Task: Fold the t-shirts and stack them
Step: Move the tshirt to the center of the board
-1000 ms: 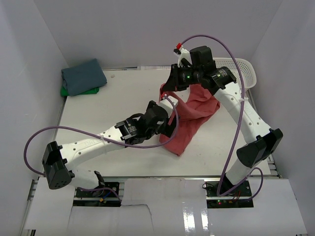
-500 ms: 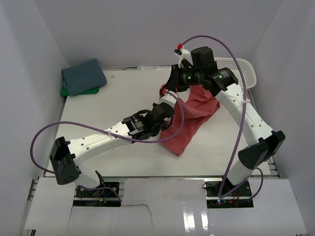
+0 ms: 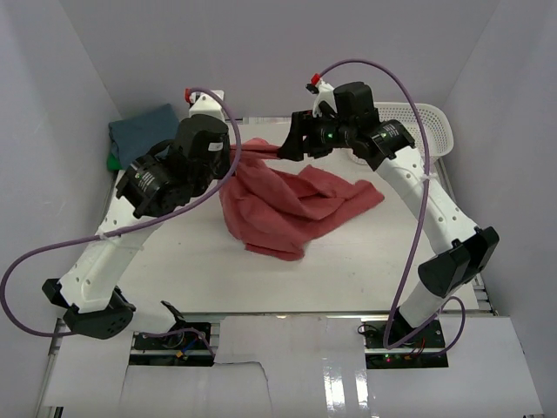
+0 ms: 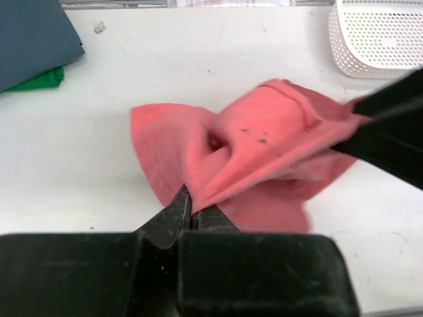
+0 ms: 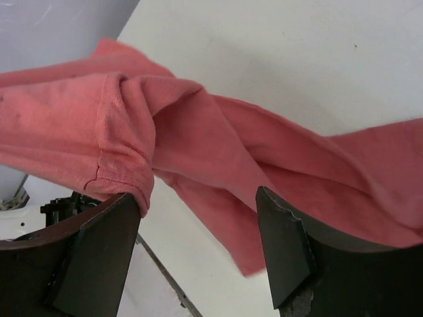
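The coral-red t-shirt [image 3: 287,205] lies crumpled mid-table, one edge lifted and stretched toward the back. My left gripper [image 3: 237,150] is shut on that edge; in the left wrist view its jaws [image 4: 190,201] pinch a fold of the red cloth [image 4: 264,145]. My right gripper [image 3: 287,146] stands open just right of the lifted edge. In the right wrist view the shirt [image 5: 198,132] hangs past the spread gripper [image 5: 198,228], a sleeve hem resting against one finger [image 5: 109,244]. The slate-blue shirt [image 3: 146,132] lies folded at the back left on the green one [image 3: 115,162].
A white mesh basket [image 3: 432,124] stands at the back right, behind the right arm. White walls close in the table [image 3: 174,252] on three sides. The left arm reaches high over the table's left half, its purple cable looping beside it.
The left gripper shut on the red shirt and swung up and back-left, dragging the shirt leftward. The right gripper opened and let go of the shirt.
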Tool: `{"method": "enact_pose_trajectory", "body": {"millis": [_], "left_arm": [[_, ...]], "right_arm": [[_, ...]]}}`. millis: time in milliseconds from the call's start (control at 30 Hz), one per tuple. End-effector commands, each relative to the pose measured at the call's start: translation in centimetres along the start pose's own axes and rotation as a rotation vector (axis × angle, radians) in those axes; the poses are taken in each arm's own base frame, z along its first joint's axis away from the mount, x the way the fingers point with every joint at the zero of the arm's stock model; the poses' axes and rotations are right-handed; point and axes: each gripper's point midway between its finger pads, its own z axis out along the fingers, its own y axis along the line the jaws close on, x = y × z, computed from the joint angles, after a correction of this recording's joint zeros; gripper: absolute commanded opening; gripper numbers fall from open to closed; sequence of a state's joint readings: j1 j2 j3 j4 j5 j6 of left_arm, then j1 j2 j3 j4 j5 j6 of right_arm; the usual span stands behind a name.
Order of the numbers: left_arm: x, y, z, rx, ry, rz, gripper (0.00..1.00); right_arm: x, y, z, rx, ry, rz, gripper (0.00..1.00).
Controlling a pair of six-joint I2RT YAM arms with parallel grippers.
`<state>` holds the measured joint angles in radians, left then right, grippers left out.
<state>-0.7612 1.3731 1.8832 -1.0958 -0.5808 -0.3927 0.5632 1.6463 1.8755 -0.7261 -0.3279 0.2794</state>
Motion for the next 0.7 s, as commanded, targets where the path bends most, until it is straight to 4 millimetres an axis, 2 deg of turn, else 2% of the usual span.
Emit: {"method": "enact_pose_trajectory", "body": {"millis": [0, 133, 233, 267, 300, 433, 467, 500, 533, 567, 600, 633, 667], "left_arm": [[-0.8, 5.9, -4.4, -0.155, -0.013, -0.022, 0.00], [-1.6, 7.0, -5.5, -0.183, -0.030, -0.038, 0.00], [-2.6, 7.8, -6.1, -0.216, -0.049, -0.042, 0.00], [-3.0, 7.9, -6.3, -0.212, -0.058, -0.041, 0.00], [-3.1, 8.2, -6.2, -0.221, -0.059, -0.042, 0.00], [-1.5, 8.2, -5.2, -0.239, -0.015, -0.037, 0.00], [-0.4, 8.1, -4.8, -0.238, 0.009, -0.034, 0.00], [0.1, 7.9, -4.6, -0.227, 0.015, -0.035, 0.00], [0.1, 7.6, -4.3, -0.211, 0.004, -0.048, 0.00], [0.5, 7.2, -4.1, -0.187, 0.010, -0.055, 0.00], [1.4, 7.2, -4.0, -0.183, 0.021, -0.054, 0.00], [1.3, 6.9, -3.8, -0.167, 0.011, -0.069, 0.00], [1.7, 6.8, -3.7, -0.164, 0.018, -0.069, 0.00]], "right_arm": [[1.1, -6.6, 0.8, 0.200, 0.037, 0.009, 0.73], [1.7, -8.8, 2.1, 0.253, 0.074, 0.005, 0.73], [3.4, -10.5, 3.4, 0.293, 0.123, 0.019, 0.73], [4.7, -11.4, 4.1, 0.314, 0.156, 0.029, 0.73], [4.8, -12.3, 4.6, 0.337, 0.156, 0.024, 0.73], [5.8, -15.4, 7.2, 0.349, 0.199, 0.069, 0.72], [6.8, -16.6, 8.6, 0.351, 0.233, 0.088, 0.72], [5.7, -17.5, 8.8, 0.356, 0.213, 0.097, 0.72], [5.5, -18.4, 9.2, 0.365, 0.212, 0.104, 0.72], [6.4, -20.0, 10.5, 0.377, 0.237, 0.129, 0.72], [4.8, -21.5, 10.3, 0.391, 0.199, 0.144, 0.72], [5.8, -23.6, 11.4, 0.413, 0.220, 0.192, 0.72], [5.7, -24.8, 11.6, 0.422, 0.214, 0.219, 0.72]]}}
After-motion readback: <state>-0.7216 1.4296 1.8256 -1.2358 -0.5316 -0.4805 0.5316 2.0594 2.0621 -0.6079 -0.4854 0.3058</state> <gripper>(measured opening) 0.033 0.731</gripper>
